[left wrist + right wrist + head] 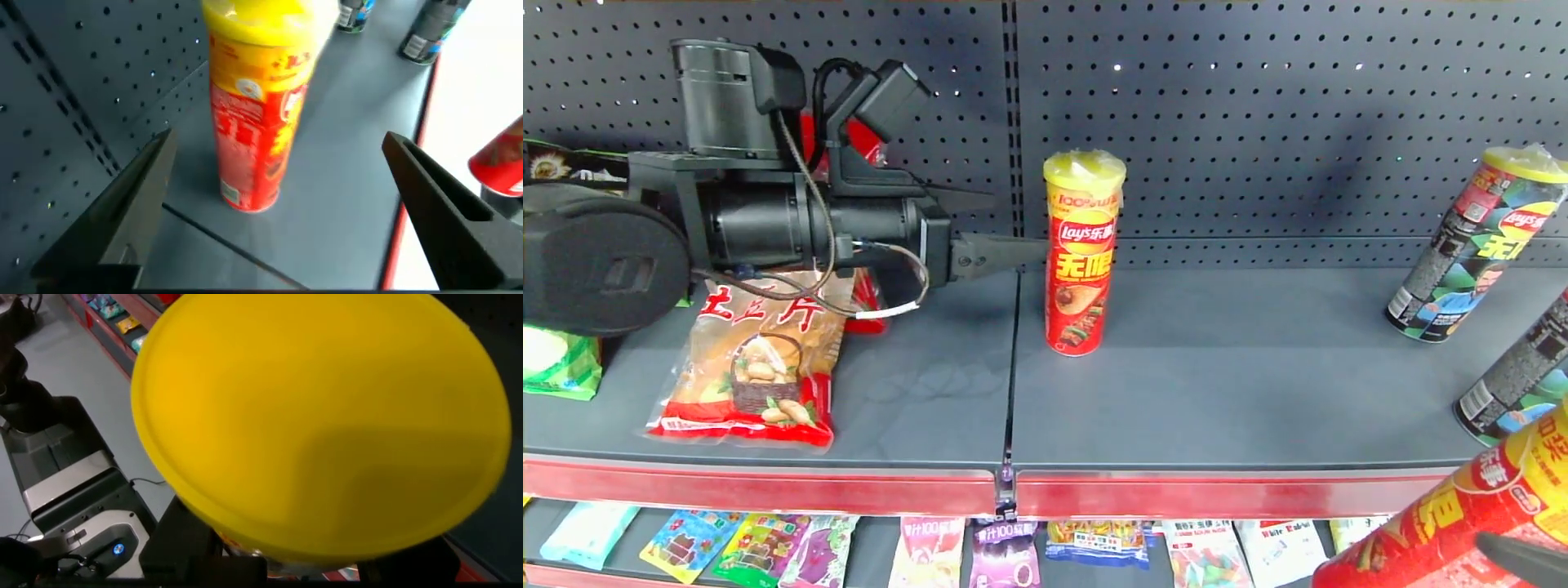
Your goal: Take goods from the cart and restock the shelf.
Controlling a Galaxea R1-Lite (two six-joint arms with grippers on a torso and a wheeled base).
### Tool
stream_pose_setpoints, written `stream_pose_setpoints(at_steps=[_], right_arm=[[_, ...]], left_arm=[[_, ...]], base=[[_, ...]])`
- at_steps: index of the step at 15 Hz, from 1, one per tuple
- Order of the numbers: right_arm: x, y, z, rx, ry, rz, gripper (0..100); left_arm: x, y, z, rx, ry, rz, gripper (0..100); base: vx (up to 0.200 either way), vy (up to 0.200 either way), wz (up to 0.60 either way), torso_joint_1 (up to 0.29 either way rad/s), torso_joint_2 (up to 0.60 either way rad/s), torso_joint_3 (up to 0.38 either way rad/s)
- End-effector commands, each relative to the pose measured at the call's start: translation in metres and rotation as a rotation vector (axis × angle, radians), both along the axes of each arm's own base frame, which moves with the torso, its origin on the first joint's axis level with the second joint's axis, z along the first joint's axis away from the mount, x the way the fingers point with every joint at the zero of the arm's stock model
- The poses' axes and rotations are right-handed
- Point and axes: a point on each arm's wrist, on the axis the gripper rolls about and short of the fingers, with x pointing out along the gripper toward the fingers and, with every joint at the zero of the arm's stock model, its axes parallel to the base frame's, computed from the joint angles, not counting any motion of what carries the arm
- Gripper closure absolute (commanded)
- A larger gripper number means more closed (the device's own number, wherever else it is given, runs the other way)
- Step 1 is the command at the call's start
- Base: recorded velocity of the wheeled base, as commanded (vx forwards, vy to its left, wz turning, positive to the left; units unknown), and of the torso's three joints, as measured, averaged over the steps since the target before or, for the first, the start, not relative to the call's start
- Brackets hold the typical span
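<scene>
A red can [1445,531], tilted, is clamped in the right gripper [1519,559], well right of the upright can [1082,253] on the shelf [1217,392]. The left gripper [1017,220], jaws apart, hangs just left of the upright can; a bag [756,367] lies farther left.

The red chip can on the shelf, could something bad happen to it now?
It might tip: the red chip can stands tall and narrow, and the open jaws of the left arm sit beside it, so a nudge could topple it. Also, the second red can in the other jaws hangs near two black cans and may bump them.
</scene>
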Motion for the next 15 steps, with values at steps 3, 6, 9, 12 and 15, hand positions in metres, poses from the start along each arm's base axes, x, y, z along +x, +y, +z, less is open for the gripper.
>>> stream_pose_setpoints(at_steps=[3, 6, 9, 12, 15], right_arm=[[0.001, 0.000, 0.000, -0.002, 0.004, 0.001, 100], [0.001, 0.000, 0.000, -0.001, 0.001, -0.001, 100], [0.001, 0.000, 0.000, -0.001, 0.001, -0.002, 100], [0.001, -0.001, 0.001, -0.001, 0.002, -0.016, 100], [0.001, -0.001, 0.002, 0.000, 0.000, -0.021, 100]], left_arm=[[0.023, -0.019, -0.009, 0.008, 0.001, -0.023, 0], [0.038, -0.034, -0.010, 0.001, -0.016, -0.040, 0], [0.047, -0.041, -0.009, -0.006, -0.031, -0.045, 0], [0.045, -0.053, -0.013, -0.003, -0.022, -0.080, 0], [0.052, -0.057, -0.021, 0.003, -0.010, -0.082, 0]], base=[[0.000, 0.000, 0.00, 0.000, 0.00, 0.000], [0.000, 0.000, 0.00, 0.000, 0.00, 0.000], [0.000, 0.000, 0.00, 0.000, 0.00, 0.000], [0.000, 0.000, 0.00, 0.000, 0.00, 0.000], [0.000, 0.000, 0.00, 0.000, 0.00, 0.000]])
